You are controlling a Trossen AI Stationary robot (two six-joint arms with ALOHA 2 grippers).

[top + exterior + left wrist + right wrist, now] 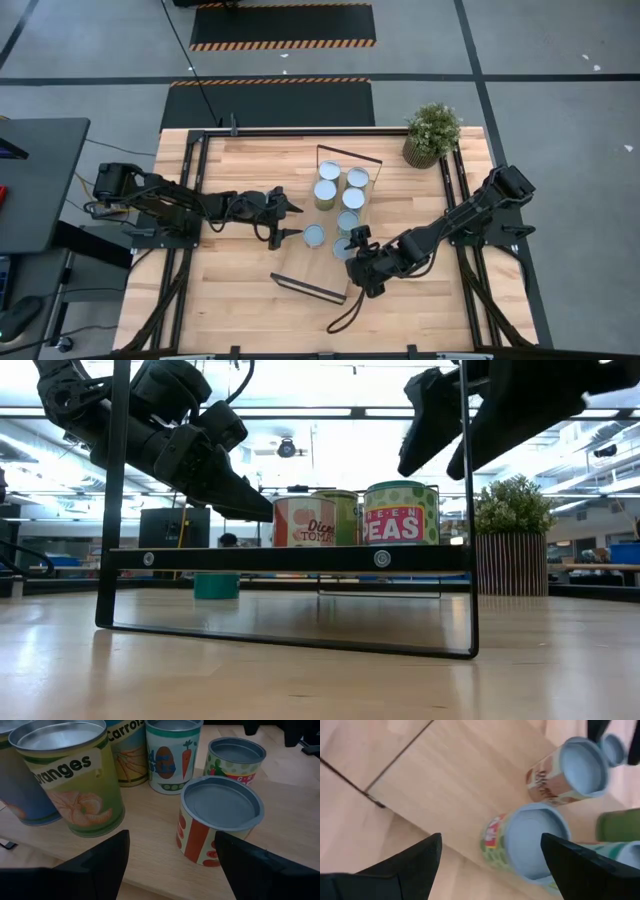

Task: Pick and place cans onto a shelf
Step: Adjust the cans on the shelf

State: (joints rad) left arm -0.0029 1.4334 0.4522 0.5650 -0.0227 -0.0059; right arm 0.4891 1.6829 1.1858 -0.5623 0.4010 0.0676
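From high above, the long light-wood shelf board with thin black wire ends [338,222] lies in the middle of the big wooden table [240,310]. Small round tins with silvery tops [326,192] stand on it. One tin with a pale top [314,236] sits at the shelf's left edge. The left gripper [283,221] waits just beside it. The right gripper [359,259] hangs over the near end.

From table height, a green peas tin [401,513] and a tomato tin [304,521] stand on the board, with both arms up above.

In the left wrist view, the left claw is open, holding nothing, with a red-striped tin [219,819] right ahead.

In the right wrist view, the right claw is open and empty too, above a green-sided tin [530,842].

I think the picking step is on. Next, the right claw should slide around the green-sided tin and squeeze.
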